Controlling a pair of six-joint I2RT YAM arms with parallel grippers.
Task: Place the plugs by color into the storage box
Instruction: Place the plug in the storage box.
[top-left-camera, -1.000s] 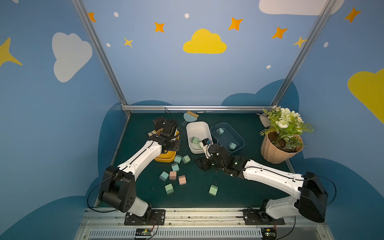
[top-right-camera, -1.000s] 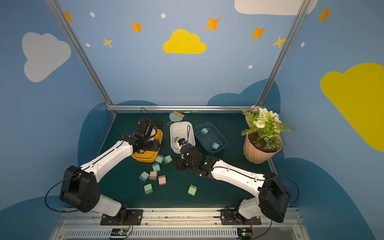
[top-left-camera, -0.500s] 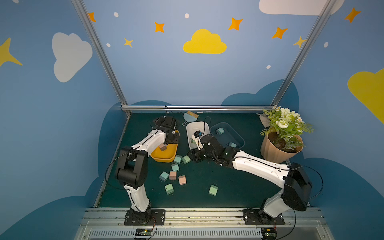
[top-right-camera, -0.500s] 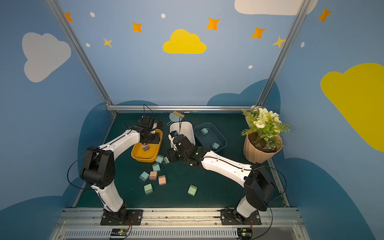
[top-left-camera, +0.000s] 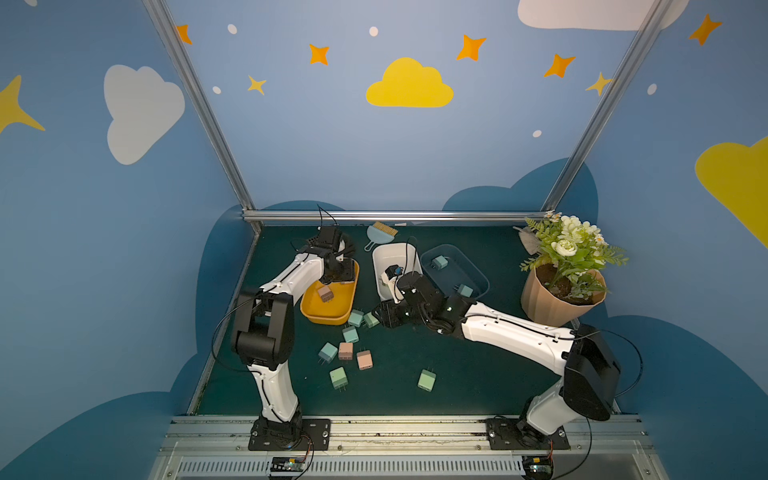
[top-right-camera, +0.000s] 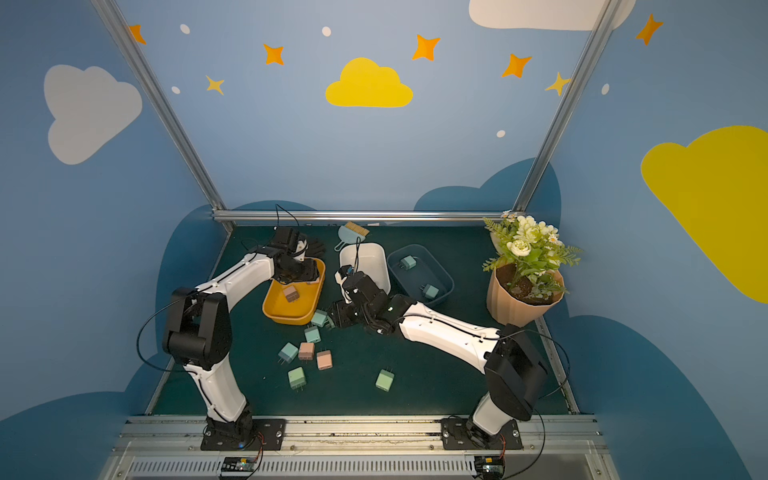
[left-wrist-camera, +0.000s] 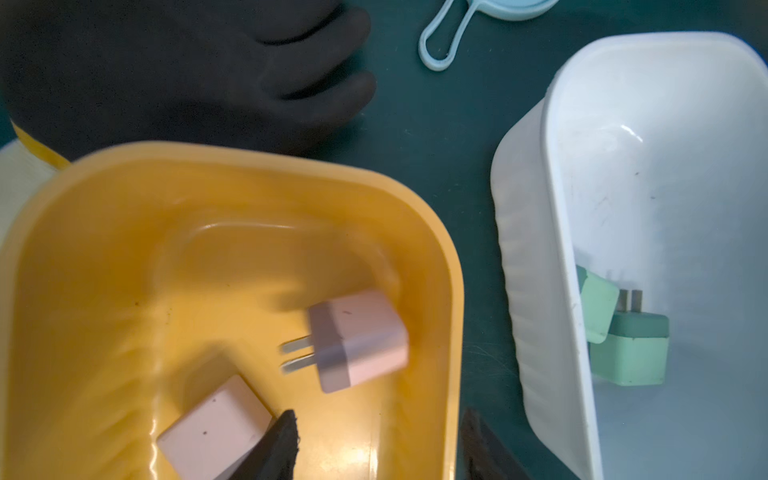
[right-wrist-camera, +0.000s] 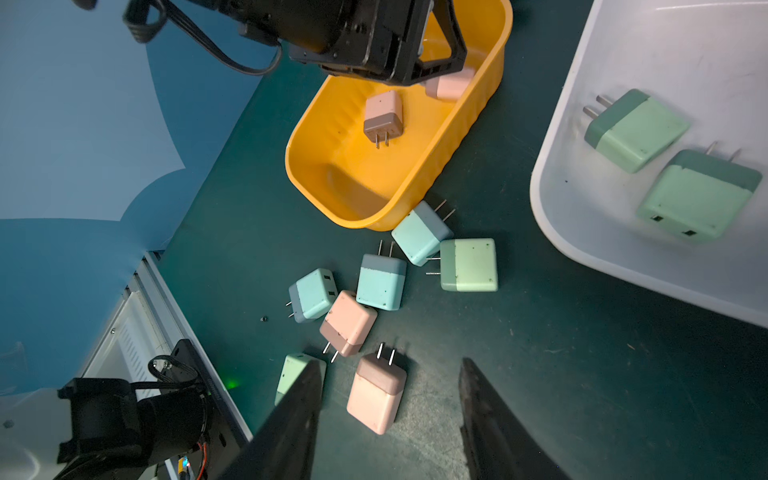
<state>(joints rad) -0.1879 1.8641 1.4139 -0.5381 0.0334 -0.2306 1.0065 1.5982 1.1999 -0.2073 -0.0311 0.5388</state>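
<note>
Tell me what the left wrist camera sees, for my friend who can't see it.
The left gripper hangs open and empty over a yellow bin holding two pink plugs. Next to it, a white bin holds two green plugs. A black glove and a light blue handle lie on the green table.

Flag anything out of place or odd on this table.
A black glove lies on the green mat just behind the yellow bin, with a small light blue dustpan and brush nearby. Neither is part of sorting plugs, and the glove sits close to where the left arm works.
</note>
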